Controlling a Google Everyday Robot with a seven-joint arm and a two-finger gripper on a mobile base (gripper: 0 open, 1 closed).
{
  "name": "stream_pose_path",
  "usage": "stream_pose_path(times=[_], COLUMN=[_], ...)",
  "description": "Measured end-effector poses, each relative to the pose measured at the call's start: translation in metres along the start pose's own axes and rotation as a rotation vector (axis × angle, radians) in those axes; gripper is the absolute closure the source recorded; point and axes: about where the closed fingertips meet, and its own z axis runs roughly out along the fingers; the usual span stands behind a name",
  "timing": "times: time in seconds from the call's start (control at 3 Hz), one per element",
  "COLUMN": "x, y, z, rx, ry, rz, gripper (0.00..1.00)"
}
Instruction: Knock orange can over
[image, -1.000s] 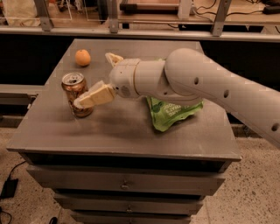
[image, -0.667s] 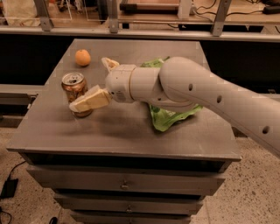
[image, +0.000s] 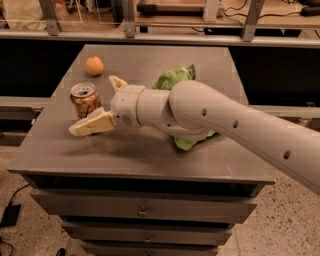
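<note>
Over the last second the arm (image: 210, 112) has swung lower and leftward, so the hand (image: 96, 106) now sits with its two fingers spread wide and holding nothing, the near finger (image: 92, 123) slid across in front of the can (image: 85, 99) and the far one just behind it. The can has not shifted and stands upright near the desk's (image: 150, 150) left edge, close to the orange (image: 94, 65), so the knock is probably only about to land. Whether the can holds anything cannot be told, the green bag (image: 175, 79) is half hidden behind the arm, and the drawers (image: 145, 212) below are closed.
</note>
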Motion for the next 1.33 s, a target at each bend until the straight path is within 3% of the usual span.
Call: stream_pose_path(times=[0.67, 1.33], x=[0.019, 0.027], y=[0.014, 0.018], z=[0.02, 0.023], rx=[0.03, 0.038], ry=[-0.062, -0.063], rz=[0.032, 0.044], gripper=[0.0, 0.0])
